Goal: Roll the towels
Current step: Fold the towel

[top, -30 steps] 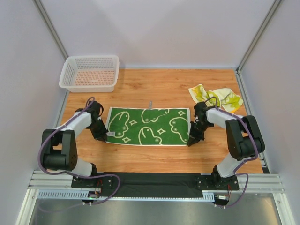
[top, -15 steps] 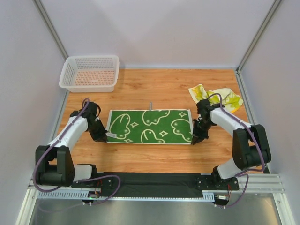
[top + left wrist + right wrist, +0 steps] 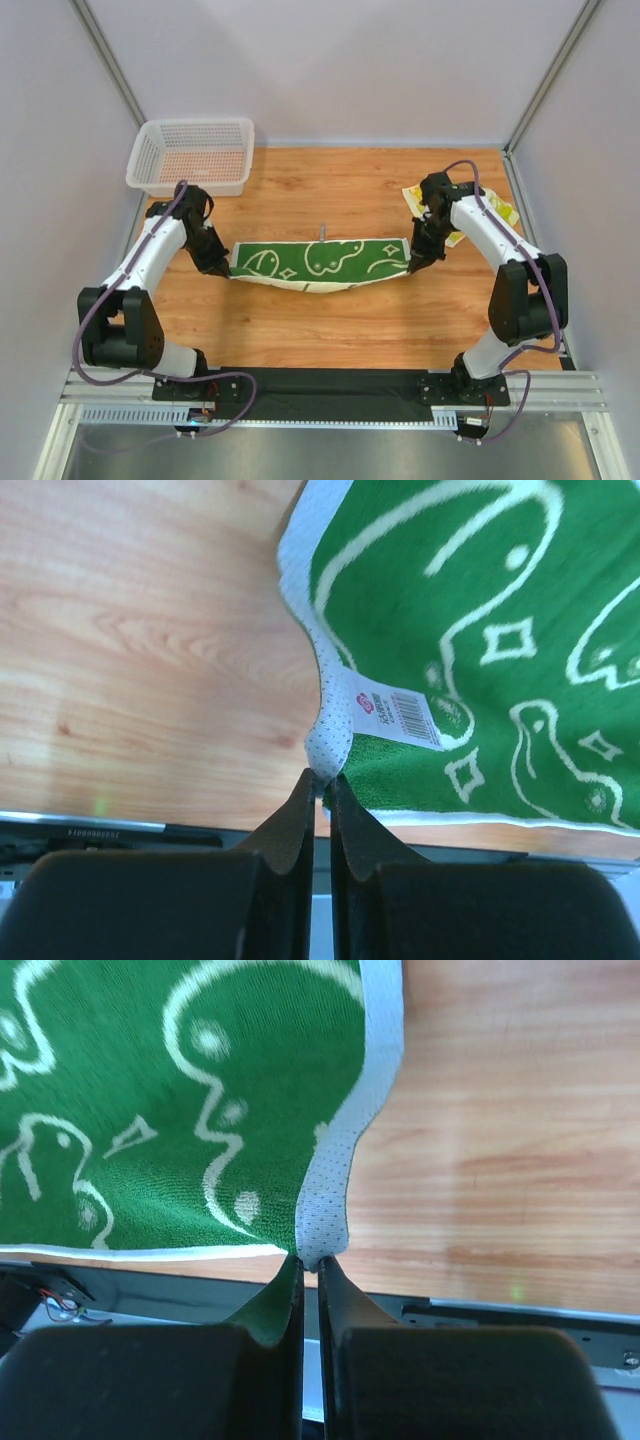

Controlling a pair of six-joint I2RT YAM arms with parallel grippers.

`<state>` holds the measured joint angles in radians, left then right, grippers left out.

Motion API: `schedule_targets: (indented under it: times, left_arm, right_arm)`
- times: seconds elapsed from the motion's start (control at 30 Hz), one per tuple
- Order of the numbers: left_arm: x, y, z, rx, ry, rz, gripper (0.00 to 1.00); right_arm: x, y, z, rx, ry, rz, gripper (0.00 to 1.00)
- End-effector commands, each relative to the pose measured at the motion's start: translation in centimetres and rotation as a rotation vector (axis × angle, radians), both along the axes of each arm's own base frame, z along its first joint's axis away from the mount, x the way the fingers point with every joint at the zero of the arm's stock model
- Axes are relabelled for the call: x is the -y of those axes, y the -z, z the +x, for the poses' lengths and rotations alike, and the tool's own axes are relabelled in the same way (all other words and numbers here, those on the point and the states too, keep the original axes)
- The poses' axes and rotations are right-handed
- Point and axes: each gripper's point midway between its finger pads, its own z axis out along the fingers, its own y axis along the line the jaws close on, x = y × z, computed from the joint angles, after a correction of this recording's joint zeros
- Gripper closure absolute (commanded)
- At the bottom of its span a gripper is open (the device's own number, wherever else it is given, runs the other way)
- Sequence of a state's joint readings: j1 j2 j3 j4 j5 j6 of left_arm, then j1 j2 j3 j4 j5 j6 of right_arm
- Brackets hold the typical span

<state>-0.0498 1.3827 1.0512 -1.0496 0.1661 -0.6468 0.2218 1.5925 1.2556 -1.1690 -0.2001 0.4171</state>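
Left claw [image 3: 322, 780] is clamped on the left edge of the green towel [image 3: 318, 262]; right claw [image 3: 308, 1262] is clamped on its right edge. The towel sags between them over the bench [image 3: 330, 330]. A second towel [image 3: 500, 213] lies crumpled at far right.

On the wooden tabletop [image 3: 330, 190] lie a white basket [image 3: 190, 155] far left and a crumpled yellow towel [image 3: 505, 213] far right; the green towel [image 3: 320, 262] perhaps touches it midway.

My left gripper [image 3: 223, 270] and right gripper [image 3: 410, 268] pinch opposite ends of the green towel [image 3: 315, 262], which sags between my fingers. A crumpled yellow towel [image 3: 498, 211] lies beyond my right fingers.
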Motion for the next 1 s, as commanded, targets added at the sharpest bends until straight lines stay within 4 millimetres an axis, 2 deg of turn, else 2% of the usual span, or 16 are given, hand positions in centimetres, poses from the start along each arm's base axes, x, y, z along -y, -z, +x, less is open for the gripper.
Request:
schedule_targets:
  times: [0.0,0.07,0.1,0.13,0.23,0.37,0.63,0.97]
  left_arm:
    - [-0.2,-0.2,1.8,-0.029,0.022,0.011,1.0]
    - [-0.1,-0.5,3.0,-0.017,0.036,0.006,1.0]
    - [-0.1,0.0,3.3,-0.041,0.042,0.007,1.0]
    - [-0.1,0.1,3.7,-0.045,0.048,0.008,1.0]
    - [-0.2,0.3,5.0,-0.049,0.061,0.016,1.0]
    - [-0.1,0.4,6.7,-0.045,0.074,0.017,1.0]
    - [-0.2,1.8,8.6,-0.079,0.097,0.023,1.0]
    - [-0.4,2.6,10.6,-0.089,0.109,0.033,1.0]
  right_arm:
    - [0.2,-0.8,2.4,0.024,-0.019,-0.015,1.0]
    - [0.0,-0.3,3.3,0.008,-0.025,-0.019,1.0]
    - [-0.2,-0.8,4.2,0.025,-0.028,-0.017,1.0]
    - [-0.2,-0.2,4.6,0.01,-0.03,-0.022,1.0]
    - [-0.3,-0.4,5.9,0.022,-0.026,-0.023,1.0]
    - [-0.3,0.4,7.0,0.005,-0.023,-0.029,1.0]
    - [0.0,1.4,8.7,-0.01,-0.011,-0.033,1.0]
    - [-0.1,2.2,10.3,-0.034,-0.005,-0.032,1.0]
